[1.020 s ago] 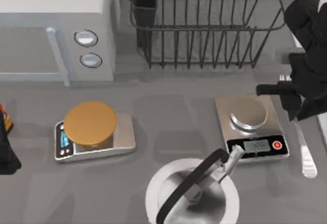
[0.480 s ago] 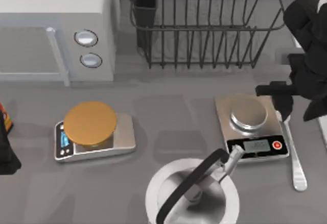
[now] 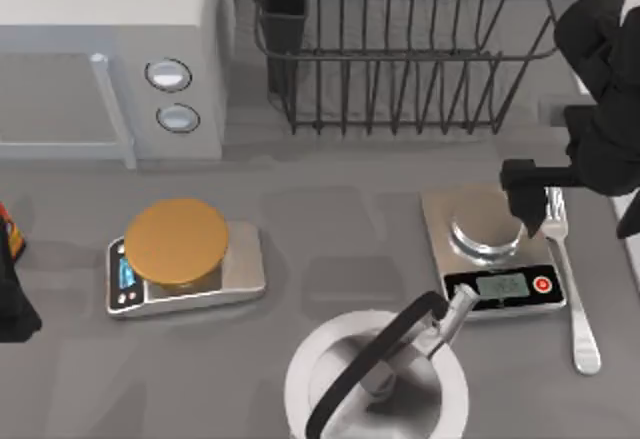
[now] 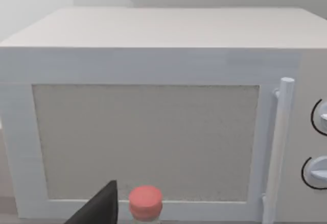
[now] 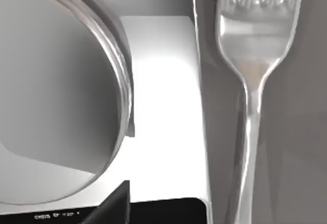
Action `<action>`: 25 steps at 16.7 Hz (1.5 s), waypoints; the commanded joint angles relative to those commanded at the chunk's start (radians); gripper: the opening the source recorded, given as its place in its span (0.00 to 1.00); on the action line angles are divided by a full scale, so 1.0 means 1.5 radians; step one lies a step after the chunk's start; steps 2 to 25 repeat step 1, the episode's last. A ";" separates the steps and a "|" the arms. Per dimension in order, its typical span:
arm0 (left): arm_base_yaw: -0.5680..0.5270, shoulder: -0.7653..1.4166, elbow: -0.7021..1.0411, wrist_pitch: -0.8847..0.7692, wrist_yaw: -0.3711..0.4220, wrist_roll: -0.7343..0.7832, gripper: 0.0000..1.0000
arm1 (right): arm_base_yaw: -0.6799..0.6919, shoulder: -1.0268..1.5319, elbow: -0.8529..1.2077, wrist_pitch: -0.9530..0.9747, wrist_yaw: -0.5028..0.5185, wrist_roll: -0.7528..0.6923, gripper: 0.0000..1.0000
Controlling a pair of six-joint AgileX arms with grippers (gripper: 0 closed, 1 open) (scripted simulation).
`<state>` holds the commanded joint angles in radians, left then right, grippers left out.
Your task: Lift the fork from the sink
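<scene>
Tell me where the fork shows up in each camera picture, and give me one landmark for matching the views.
Top view: the fork lies at the table's right, just beside the silver scale, tines toward the dish rack.
Left wrist view: not in it; the microwave is there.
Right wrist view: the fork runs alongside the scale's edge.
Shared landmark: the scale's round steel pan.
</scene>
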<state>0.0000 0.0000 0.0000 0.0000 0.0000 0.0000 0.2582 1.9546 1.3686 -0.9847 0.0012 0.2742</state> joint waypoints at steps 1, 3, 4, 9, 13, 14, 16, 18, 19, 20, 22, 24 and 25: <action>0.000 0.000 0.000 0.000 0.000 0.000 1.00 | 0.000 0.000 0.000 0.000 0.000 0.000 1.00; 0.000 0.000 0.000 0.000 0.000 0.000 1.00 | 0.000 0.000 0.000 0.000 0.000 0.000 1.00; 0.000 0.000 0.000 0.000 0.000 0.000 1.00 | 0.000 0.000 0.000 0.000 0.000 0.000 1.00; 0.000 0.000 0.000 0.000 0.000 0.000 1.00 | 0.000 0.000 0.000 0.000 0.000 0.000 1.00; 0.000 0.000 0.000 0.000 0.000 0.000 1.00 | 0.000 0.000 0.000 0.000 0.000 0.000 1.00; 0.000 0.000 0.000 0.000 0.000 0.000 1.00 | 0.000 0.000 0.000 0.000 0.000 0.000 1.00; 0.000 0.000 0.000 0.000 0.000 0.000 1.00 | 0.000 0.000 0.000 0.000 0.000 0.000 1.00; 0.000 0.000 0.000 0.000 0.000 0.000 1.00 | 0.000 0.000 0.000 0.000 0.000 0.000 1.00; 0.000 0.000 0.000 0.000 0.000 0.000 1.00 | 0.000 0.000 0.000 0.000 0.000 0.000 1.00; 0.000 0.000 0.000 0.000 0.000 0.000 1.00 | 0.000 0.000 0.000 0.000 0.000 0.000 1.00; 0.000 0.000 0.000 0.000 0.000 0.000 1.00 | 0.000 0.000 0.000 0.000 0.000 0.000 1.00; 0.000 0.000 0.000 0.000 0.000 0.000 1.00 | 0.000 0.000 0.000 0.000 0.000 0.000 1.00; 0.000 0.000 0.000 0.000 0.000 0.000 1.00 | 0.000 0.000 0.000 0.000 0.000 0.000 1.00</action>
